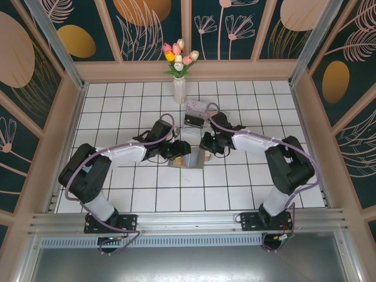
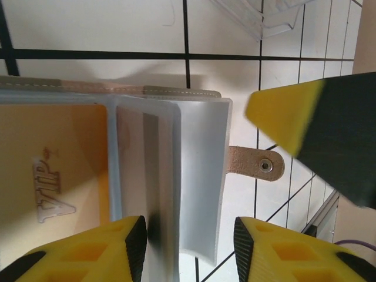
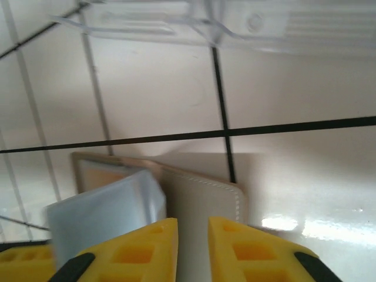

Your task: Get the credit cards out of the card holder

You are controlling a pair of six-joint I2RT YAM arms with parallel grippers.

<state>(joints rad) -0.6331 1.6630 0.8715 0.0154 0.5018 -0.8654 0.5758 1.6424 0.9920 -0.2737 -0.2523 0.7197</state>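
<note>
The left tool [image 2: 189, 241], part open, straddles the card holder [image 2: 202, 170] sleeves; the right tool [image 3: 192, 247], barely parted, holds nothing. Risk: the unrestrained holder lifts with the credit card [image 2: 53, 188] inside.

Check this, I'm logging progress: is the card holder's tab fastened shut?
No, the tab sticks out free beside the open card holder, its snap bare above the tiled table.
</note>
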